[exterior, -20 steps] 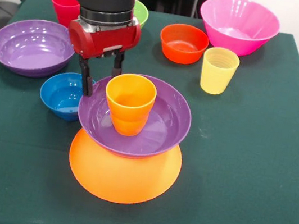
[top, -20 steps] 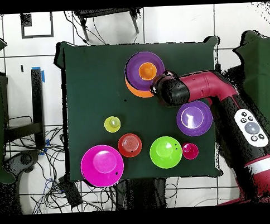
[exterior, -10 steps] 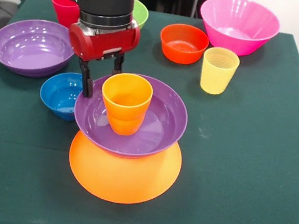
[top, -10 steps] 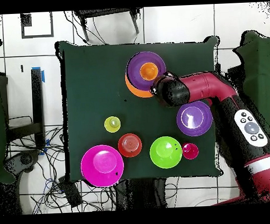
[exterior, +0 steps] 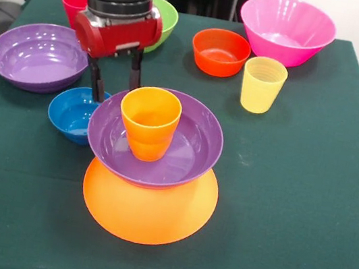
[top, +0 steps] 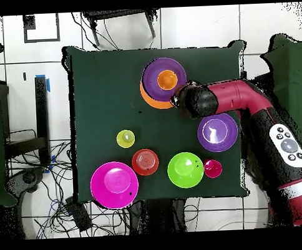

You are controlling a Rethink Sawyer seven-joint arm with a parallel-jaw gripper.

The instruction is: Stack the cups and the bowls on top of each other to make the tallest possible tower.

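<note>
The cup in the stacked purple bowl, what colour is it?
Orange cup; the front view shows it best.

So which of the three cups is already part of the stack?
The orange cup: it stands upright inside the purple bowl on the stack. The yellow cup and red-pink cup stand apart on the table.

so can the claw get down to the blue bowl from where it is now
Probably yes. The claw hangs open just above the blue bowl, whose inside is empty. The one snag is the purple bowl on the tower, whose rim overlaps the blue bowl's side, so a straight descent needs care.
</note>
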